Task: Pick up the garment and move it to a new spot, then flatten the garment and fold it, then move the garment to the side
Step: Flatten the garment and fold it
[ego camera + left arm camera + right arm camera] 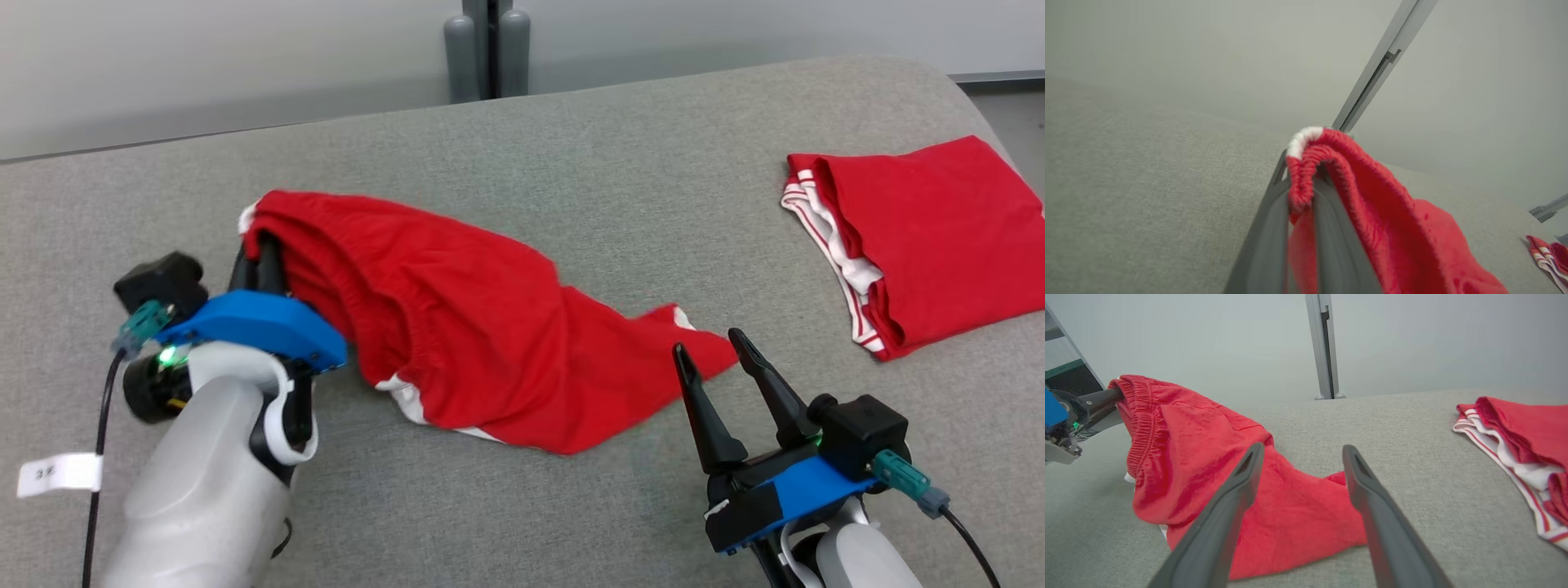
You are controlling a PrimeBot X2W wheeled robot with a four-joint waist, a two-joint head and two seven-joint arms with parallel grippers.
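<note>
Each arm is a glossy pale grey forearm capped by a blue plastic bracket. Beside the bracket sits a black cube-shaped camera housing with a teal plug and a thin black cable, tagged with a white paper label. A green light glows below the bracket. The left tool and right tool have long, dark, tapering fingers.

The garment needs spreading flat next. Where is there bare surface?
Bare: the grey surface between the held garment and the folded garment, and the near strip between left gripper and right gripper. Crowded: the right side, under the folded garment.
</note>
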